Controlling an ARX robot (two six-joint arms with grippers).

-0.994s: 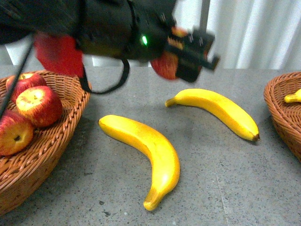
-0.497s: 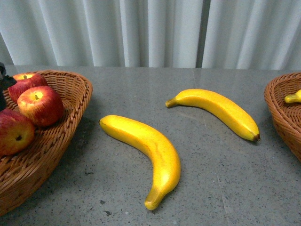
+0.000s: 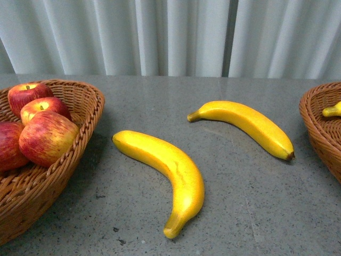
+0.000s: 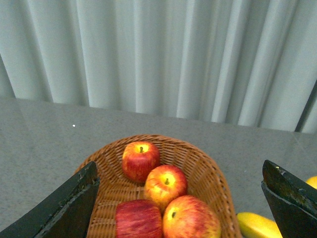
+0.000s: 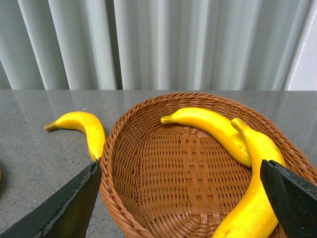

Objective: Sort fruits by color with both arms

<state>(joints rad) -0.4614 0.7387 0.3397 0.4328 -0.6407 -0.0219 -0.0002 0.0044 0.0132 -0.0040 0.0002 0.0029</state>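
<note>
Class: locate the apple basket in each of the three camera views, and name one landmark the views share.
Front view: apple basket at the left edge.
Left wrist view: apple basket centred between the fingers of the left pincer.
Right wrist view: not in it; a banana basket is there instead.
Shared landmark: the pleated white curtain.

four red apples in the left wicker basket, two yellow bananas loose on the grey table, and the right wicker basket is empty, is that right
Not quite. The right brown wicker basket is not empty: the right wrist view shows two curved yellow bananas lying in it. The rest holds: four red apples in the left wicker basket, two yellow bananas loose on the grey table.
</note>
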